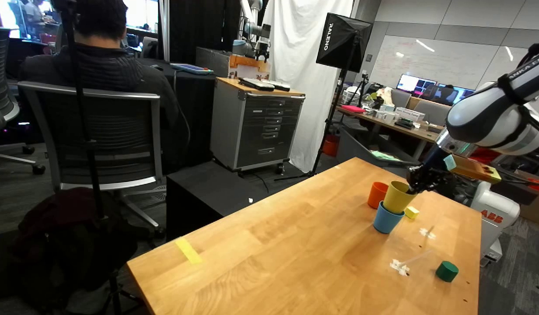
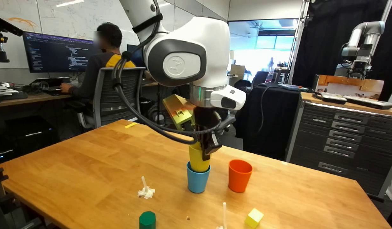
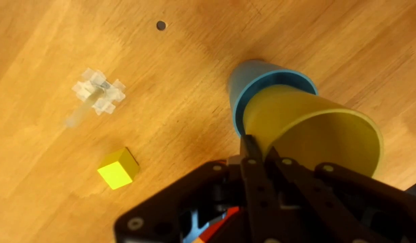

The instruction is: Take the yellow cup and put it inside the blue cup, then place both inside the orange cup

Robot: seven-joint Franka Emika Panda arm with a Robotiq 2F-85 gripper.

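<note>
Holding one yellow cup (image 2: pixel 196 159) by its wall, lower part in the blue cup (image 2: pixel 197 182)

Three cups can be counted: the yellow one, the blue one and one orange cup (image 2: pixel 239 178). On the wooden table (image 2: pixel 103 165) are also one yellow cube (image 3: pixel 118 168), one green block (image 1: pixel 447 271) and two thin sticks (image 2: pixel 144 182), each fixed with whitish tape (image 3: pixel 108 96).

The yellow cup is plain, round and tapered, with its mouth turned up. Its bottom is within the rim of the blue cup; how deep it sits, I cannot say. The orange cup is upright beside the blue cup, apart from it.

The arm (image 2: pixel 186 54) reaches over the table, and the gripper (image 3: pixel 261 148) points downward at a slant. Its two fingers (image 3: pixel 253 148) are closed on the yellow cup's wall, one inside and one outside.
</note>
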